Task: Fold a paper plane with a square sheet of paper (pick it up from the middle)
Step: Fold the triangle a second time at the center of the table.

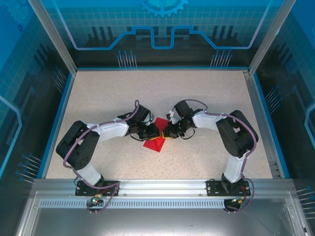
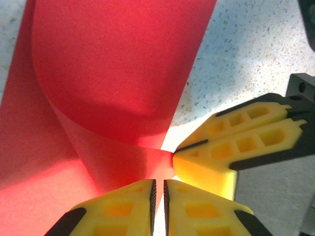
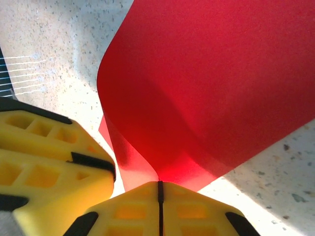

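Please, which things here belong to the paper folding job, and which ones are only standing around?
Job in hand:
- square sheet of paper, red and curled
- left gripper, letting go of it
- right gripper, pinching it

Only surroundings:
- speckled table
- blue walls

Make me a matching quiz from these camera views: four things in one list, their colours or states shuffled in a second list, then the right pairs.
Things:
1. square sheet of paper
2. table
3. right tool
4. table rim

Colours or states:
A. blue
B. yellow fingers, pinched shut on paper
C. red, curled upward
D. speckled beige

Pairs: 1-C, 2-D, 3-B, 4-A
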You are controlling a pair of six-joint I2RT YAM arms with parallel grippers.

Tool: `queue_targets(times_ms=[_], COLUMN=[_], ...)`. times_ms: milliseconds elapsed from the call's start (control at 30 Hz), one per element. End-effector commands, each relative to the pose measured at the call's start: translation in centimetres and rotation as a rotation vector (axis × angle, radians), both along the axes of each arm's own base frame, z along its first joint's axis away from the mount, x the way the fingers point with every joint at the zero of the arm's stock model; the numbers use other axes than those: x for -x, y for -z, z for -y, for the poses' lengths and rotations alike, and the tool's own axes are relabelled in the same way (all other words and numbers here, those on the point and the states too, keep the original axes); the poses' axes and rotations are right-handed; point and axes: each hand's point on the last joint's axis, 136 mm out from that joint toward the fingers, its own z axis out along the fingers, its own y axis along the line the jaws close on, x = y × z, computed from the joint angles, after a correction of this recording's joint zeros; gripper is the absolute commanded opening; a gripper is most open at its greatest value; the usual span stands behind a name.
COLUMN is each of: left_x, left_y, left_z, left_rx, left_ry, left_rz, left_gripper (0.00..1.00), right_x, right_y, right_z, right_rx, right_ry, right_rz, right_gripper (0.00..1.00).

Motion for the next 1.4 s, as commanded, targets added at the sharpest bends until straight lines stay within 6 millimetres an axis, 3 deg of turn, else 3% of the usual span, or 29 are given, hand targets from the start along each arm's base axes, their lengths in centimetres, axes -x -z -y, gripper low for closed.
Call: queue_targets(times_ms=[0,933,1367], left_x=[0.2,0.6,0.2], left_y=[-0.7,1.3,-1.0], left_z=[0.7,1.4,2.0], left_rx=[0.048,0.042,0.089], left_ry=[0.017,0.051,0.065], left_rz=[-0.006,-0.076,-0.021], left_gripper=[0.16,0.16,0.16], right_x=[0.0,-1.4,-1.5], right_y=[1.3,1.8,1.6], right_z=[0.7,1.1,0.8], right_rx=[0.044,0.100,0.089], right_ry=[-0.001,0.004,-0.014], right_rz=[-0.019,0.005,0.005], right_gripper=[0.07,0.08,0.08])
